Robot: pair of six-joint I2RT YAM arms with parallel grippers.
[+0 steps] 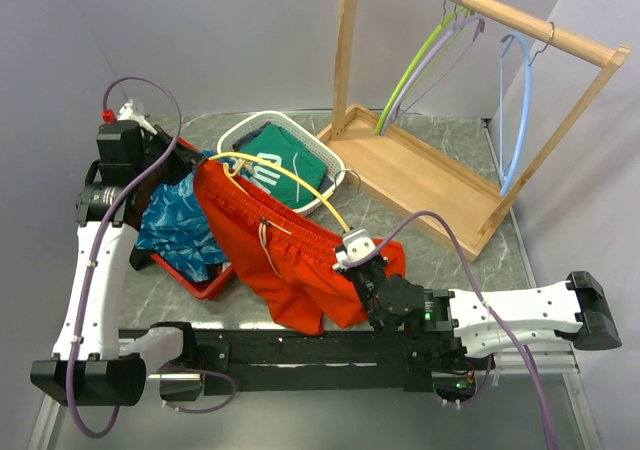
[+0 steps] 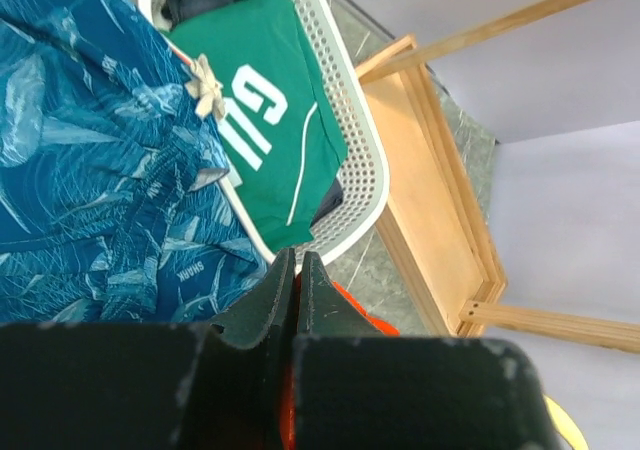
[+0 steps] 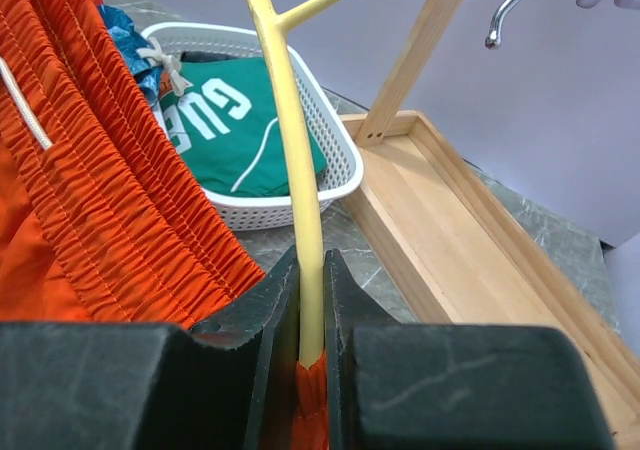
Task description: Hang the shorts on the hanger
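The orange-red shorts (image 1: 290,260) lie spread between both grippers, waistband stretched, white drawstring showing. The yellow hanger (image 1: 290,178) arcs over the waistband from the left gripper side down to the right gripper, its metal hook near the white basket. My left gripper (image 1: 195,170) is shut on the shorts' edge; orange fabric (image 2: 355,315) shows between and past its closed fingers (image 2: 315,290). My right gripper (image 1: 358,265) is shut on the hanger's end (image 3: 290,120), with orange fabric pinched under it. The gathered waistband (image 3: 100,200) runs along the left of the right wrist view.
A white basket (image 1: 335,160) holds a green garment (image 1: 285,160) with white lettering. A red tray (image 1: 205,288) holds blue patterned cloth (image 1: 180,220). A wooden rack (image 1: 430,175) at the back right carries green (image 1: 410,70), purple (image 1: 440,55) and light blue (image 1: 517,110) hangers.
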